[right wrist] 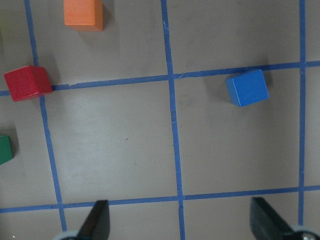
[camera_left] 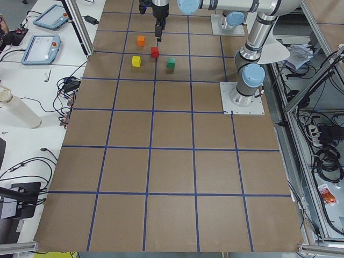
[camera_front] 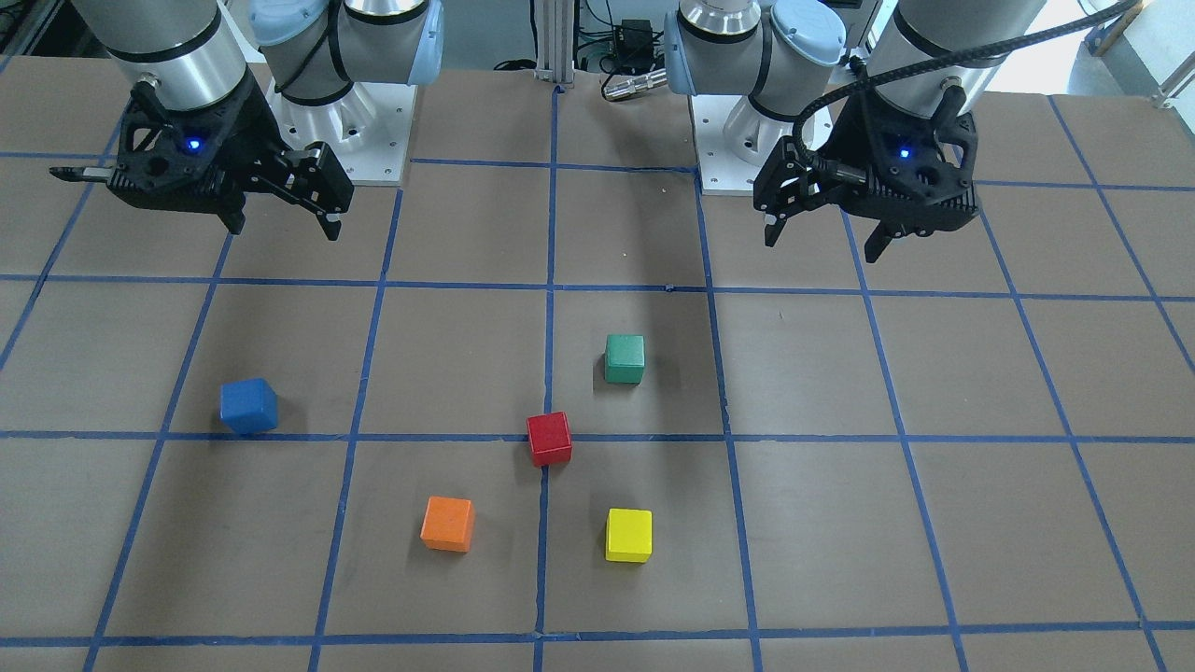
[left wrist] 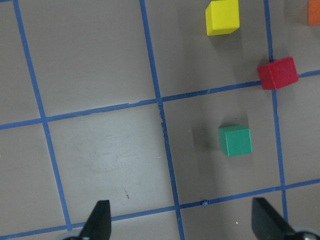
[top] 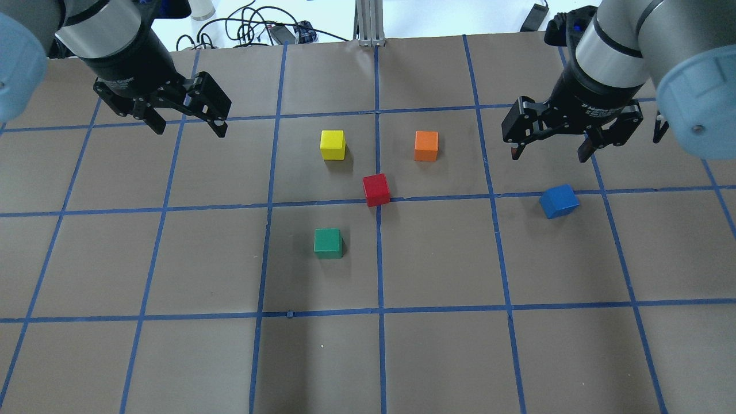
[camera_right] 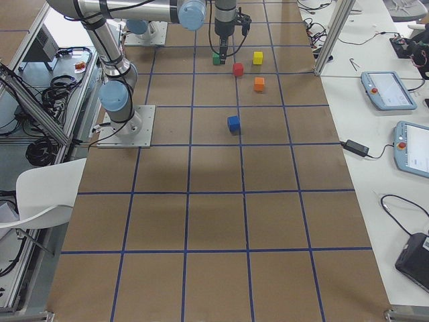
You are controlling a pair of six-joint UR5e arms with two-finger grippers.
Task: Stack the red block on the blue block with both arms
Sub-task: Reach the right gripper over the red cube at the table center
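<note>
Overhead exterior shows red block [top: 376, 190] well apart from blue block [top: 559, 201].

Red block [top: 376, 190] amid cubes [top: 328, 242], blue block [top: 559, 201] apart

Orange cube [left wrist: 314, 13] partly off the left wrist view's edge, green cube [right wrist: 4, 149] off the right one's

Matt red block [top: 376, 189], perhaps wooden
</note>
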